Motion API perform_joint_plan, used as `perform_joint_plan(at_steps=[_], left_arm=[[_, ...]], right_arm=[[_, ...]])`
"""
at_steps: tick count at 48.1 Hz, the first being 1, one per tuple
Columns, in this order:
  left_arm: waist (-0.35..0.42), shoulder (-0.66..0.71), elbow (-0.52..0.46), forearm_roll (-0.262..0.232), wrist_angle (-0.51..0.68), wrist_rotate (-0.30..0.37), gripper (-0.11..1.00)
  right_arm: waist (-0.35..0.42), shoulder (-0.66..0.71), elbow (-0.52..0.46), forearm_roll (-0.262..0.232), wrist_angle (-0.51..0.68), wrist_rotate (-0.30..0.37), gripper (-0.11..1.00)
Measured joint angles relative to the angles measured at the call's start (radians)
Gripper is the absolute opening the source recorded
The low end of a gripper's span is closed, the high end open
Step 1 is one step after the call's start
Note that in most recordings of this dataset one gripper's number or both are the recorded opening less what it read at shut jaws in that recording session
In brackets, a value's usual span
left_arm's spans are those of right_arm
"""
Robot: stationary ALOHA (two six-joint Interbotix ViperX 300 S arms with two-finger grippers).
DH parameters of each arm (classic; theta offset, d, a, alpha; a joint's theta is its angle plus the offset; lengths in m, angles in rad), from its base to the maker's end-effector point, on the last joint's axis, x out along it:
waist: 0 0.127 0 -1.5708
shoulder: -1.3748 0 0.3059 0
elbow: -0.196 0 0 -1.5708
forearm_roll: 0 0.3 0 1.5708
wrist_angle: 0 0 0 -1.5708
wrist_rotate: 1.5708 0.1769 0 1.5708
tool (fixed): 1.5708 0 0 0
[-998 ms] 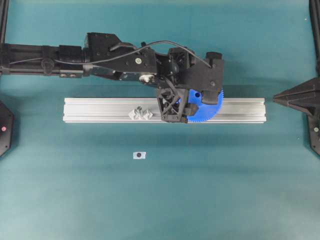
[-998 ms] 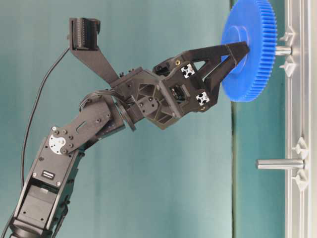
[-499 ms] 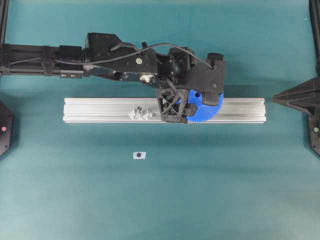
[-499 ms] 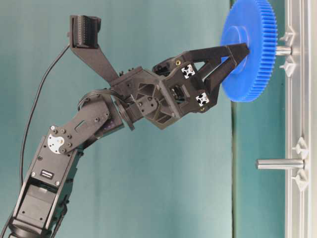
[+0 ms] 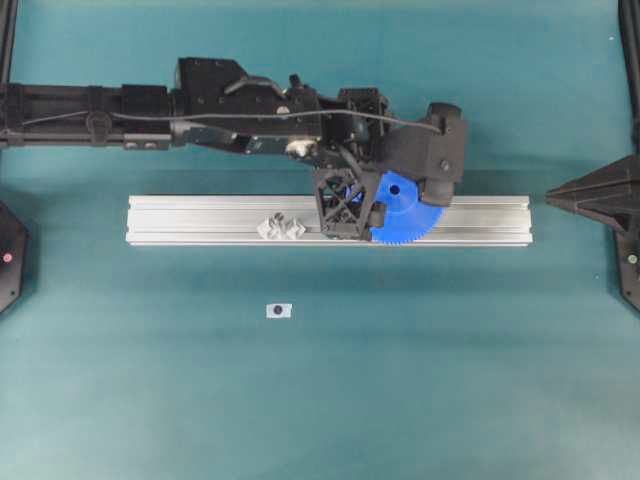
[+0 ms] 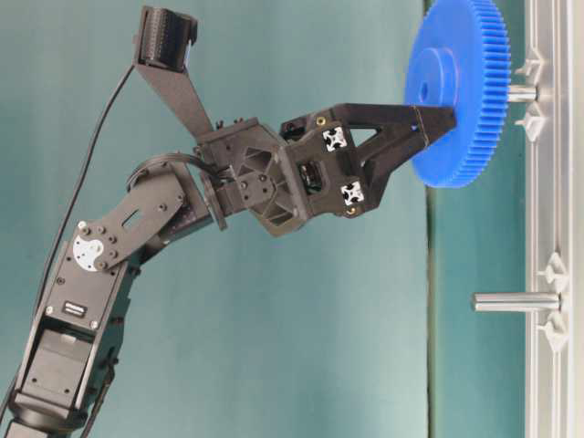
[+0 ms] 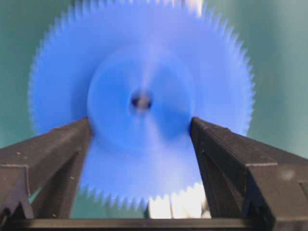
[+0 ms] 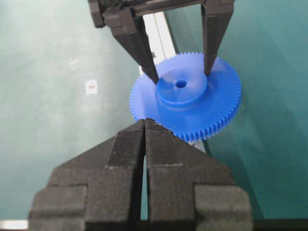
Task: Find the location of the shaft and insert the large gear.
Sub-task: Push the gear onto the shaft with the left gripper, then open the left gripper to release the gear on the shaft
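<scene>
Straddling the raised hub of the large gear [image 6: 456, 87], my left gripper [image 8: 180, 72] holds its fingers [image 7: 53, 149] spread, apparently not clamping. I see the gear sitting on the shaft [image 6: 521, 92] above the silver rail [image 5: 200, 220]; the right gripper [image 8: 145, 126] has its fingers pressed together.

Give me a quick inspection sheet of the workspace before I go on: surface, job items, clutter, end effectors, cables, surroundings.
Surface: teal mat, silver rail across it.
Job's things: blue gear sits on one shaft; second shaft bare.
Clutter: white tag below the rail.
End effectors: left straddles the gear hub, fingers spread; right shut, holding nothing.
Cables: black cable along the left arm.
Surroundings: black frame posts at the edges.
</scene>
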State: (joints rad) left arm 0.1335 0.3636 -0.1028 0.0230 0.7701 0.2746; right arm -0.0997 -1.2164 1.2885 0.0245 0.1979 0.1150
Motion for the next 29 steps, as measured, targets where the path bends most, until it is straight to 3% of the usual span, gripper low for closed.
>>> perform_joint_plan(at_steps=[16,29], left_arm=[[0.0,0.0,-0.014,0.0,0.006,0.0,0.82],[0.002,0.002,-0.08,0.0,0.006,0.005,0.82]], right_arm=[[0.0,0.0,0.0,0.0,0.0,0.0,0.01],[0.0,0.0,0.0,0.0,0.0,0.0,0.01]])
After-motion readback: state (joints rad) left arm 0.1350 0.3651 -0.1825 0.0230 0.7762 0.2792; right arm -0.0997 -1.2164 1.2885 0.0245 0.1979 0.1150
